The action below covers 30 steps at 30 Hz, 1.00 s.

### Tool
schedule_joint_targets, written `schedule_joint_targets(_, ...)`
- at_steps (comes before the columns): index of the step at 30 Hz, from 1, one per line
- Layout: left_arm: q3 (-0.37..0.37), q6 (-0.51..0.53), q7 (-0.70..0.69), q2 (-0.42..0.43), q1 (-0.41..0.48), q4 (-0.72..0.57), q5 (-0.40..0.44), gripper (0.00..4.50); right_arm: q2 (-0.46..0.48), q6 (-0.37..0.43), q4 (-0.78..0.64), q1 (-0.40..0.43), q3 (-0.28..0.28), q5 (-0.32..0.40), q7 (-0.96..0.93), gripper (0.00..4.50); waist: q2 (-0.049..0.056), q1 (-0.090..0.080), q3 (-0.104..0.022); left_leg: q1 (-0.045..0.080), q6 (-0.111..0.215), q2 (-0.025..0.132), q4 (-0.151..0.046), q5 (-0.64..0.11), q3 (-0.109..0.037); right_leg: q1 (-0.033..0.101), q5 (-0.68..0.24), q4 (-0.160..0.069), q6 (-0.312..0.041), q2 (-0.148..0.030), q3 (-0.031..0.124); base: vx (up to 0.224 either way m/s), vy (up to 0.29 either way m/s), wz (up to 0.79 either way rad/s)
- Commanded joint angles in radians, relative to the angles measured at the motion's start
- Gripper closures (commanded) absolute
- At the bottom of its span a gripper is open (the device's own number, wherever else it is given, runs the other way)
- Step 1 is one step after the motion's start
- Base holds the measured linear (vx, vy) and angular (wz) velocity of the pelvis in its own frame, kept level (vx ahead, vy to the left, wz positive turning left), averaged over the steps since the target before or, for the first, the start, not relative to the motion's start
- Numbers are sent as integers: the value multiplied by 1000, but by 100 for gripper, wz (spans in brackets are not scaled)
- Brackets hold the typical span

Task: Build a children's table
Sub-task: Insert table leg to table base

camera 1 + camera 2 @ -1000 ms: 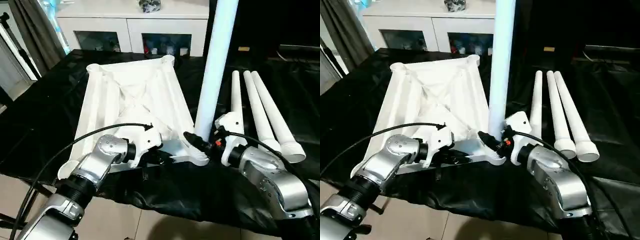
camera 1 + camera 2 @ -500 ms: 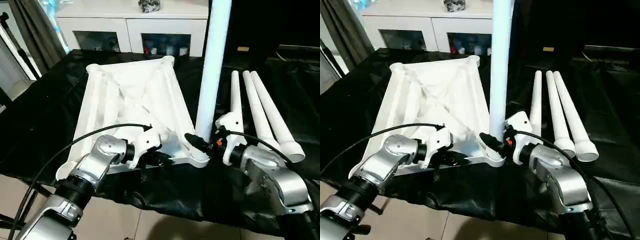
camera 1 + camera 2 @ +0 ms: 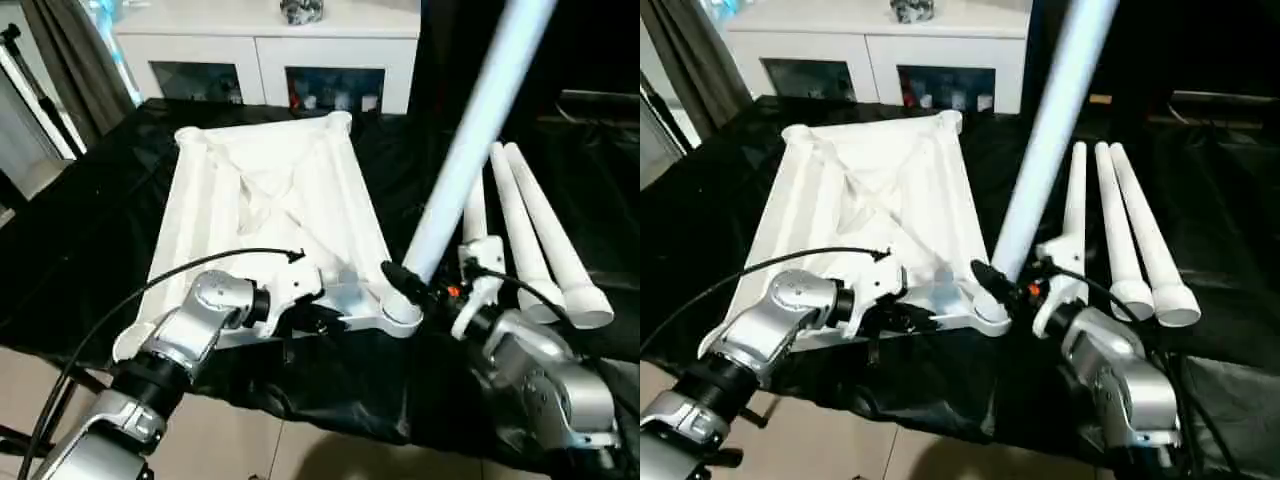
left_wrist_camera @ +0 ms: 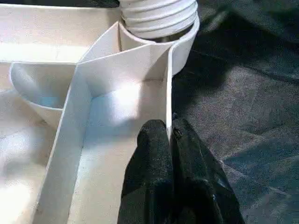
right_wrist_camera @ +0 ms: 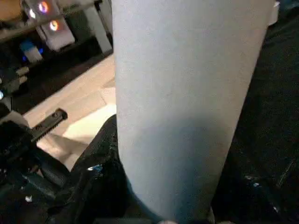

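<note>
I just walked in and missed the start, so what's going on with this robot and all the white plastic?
The robot is putting together a children's table on a black-covered surface. The tabletop lies ribbed side up. The left gripper has its jaws shut on the tabletop's near edge wall, steadying it. The right gripper grips a leg just above the near right corner socket; the leg leans away to the right, not upright. Three more legs lie side by side on the cloth to the right.
</note>
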Motion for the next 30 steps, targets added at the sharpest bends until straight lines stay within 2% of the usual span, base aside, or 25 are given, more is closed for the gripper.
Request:
schedule_joint_targets(1,19,-6,12,2,-5,0,5,450,10,6,79,50,9,-28,-9,259,-8,3,-51,-9,43,36,-74,-46,-4,57,82,-68,-276,-67,33,0,0,0)
schedule_joint_targets(2,21,-8,15,0,-10,5,6,450,22,-14,93,57,6,-30,-10,259,-1,2,-51,-7,41,37,-74,-58,-4,54,78,-70,-277,-68,33,0,0,0)
schedule_joint_targets(3,22,-9,17,-2,-13,9,6,450,29,-27,101,61,4,-30,-10,259,-3,1,-51,-8,39,37,-74,-61,-5,56,80,-69,-278,-69,33,0,0,0)
schedule_joint_targets(4,24,-10,19,-3,-17,13,7,450,37,-48,116,65,2,-34,-12,259,1,1,-51,-7,38,37,-76,-68,-5,55,76,-70,-279,-68,32,0,0,0)
schedule_joint_targets(6,26,-11,20,-4,-21,17,8,450,48,-76,136,69,-1,-36,-14,259,0,1,-49,-7,34,37,-78,-83,-6,56,58,-72,-277,-68,32,0,0,0)
schedule_joint_targets(7,26,-11,21,-4,-21,17,8,450,50,-81,140,69,-2,-36,-15,259,6,1,-49,-6,32,38,-78,-93,-6,54,46,-73,-277,-69,32,0,0,0)
schedule_joint_targets(9,31,-11,24,-5,-29,24,8,450,72,-142,173,72,-9,-36,-12,259,6,-2,-47,-6,25,38,-82,-121,-6,54,12,-77,-274,-69,33,0,0,0)
schedule_joint_targets(10,32,-11,24,-6,-30,25,7,450,74,-146,177,72,-9,-35,-12,259,13,-1,-48,-5,23,38,-82,-125,-7,53,8,-76,-274,-70,32,0,0,0)
schedule_joint_targets(12,36,-13,28,-7,-37,35,8,450,95,-213,210,72,-12,-42,-1,259,13,-2,-48,-6,21,39,-83,-134,-8,53,4,-77,-273,-71,33,0,0,0)
schedule_joint_targets(14,36,-14,29,-7,-38,37,9,450,97,-222,211,73,-10,-44,2,259,13,-2,-47,-7,23,39,-84,-134,-8,54,13,-77,-274,-70,32,0,0,0)
schedule_joint_targets(17,36,-17,31,-6,-40,42,10,450,98,-243,189,80,-1,-49,4,259,5,-1,-48,-7,32,39,-85,-128,-7,54,13,-78,-269,-69,33,0,0,0)
schedule_joint_targets(20,37,-20,33,-3,-41,42,12,450,84,-251,148,83,7,-61,2,259,6,0,-48,-7,37,39,-85,-112,-8,54,28,-77,-265,-69,33,0,0,0)
schedule_joint_targets(22,37,-25,34,0,-42,45,15,450,64,-269,121,81,19,-79,7,259,-1,1,-47,-7,39,39,-85,-109,-7,54,15,-79,-258,-69,33,0,0,0)
schedule_joint_targets(23,37,-27,35,1,-42,46,17,450,56,-274,105,82,23,-85,10,259,1,2,-47,-7,39,40,-85,-106,-7,53,14,-78,-256,-69,33,0,0,0)
schedule_joint_targets(24,37,-29,37,1,-42,46,18,450,48,-277,93,83,25,-88,15,259,-4,2,-46,-7,42,39,-85,-107,-5,52,8,-80,-254,-69,34,0,0,0)
schedule_joint_targets(28,39,-33,38,4,-42,48,19,450,21,-273,48,92,29,-95,25,259,-2,4,-46,-8,45,39,-85,-106,-5,52,-12,-82,-248,-70,35,0,0,0)
schedule_joint_targets(29,40,-34,39,4,-42,49,19,450,8,-274,30,97,29,-100,29,259,-15,3,-46,-9,51,39,-84,-93,-4,54,3,-82,-244,-68,35,0,0,0)
schedule_joint_targets(30,40,-36,40,4,-42,50,20,450,-1,-272,18,100,27,-99,32,259,-7,5,-47,-9,54,39,-83,-82,-4,53,10,-80,-245,-70,35,0,0,0)
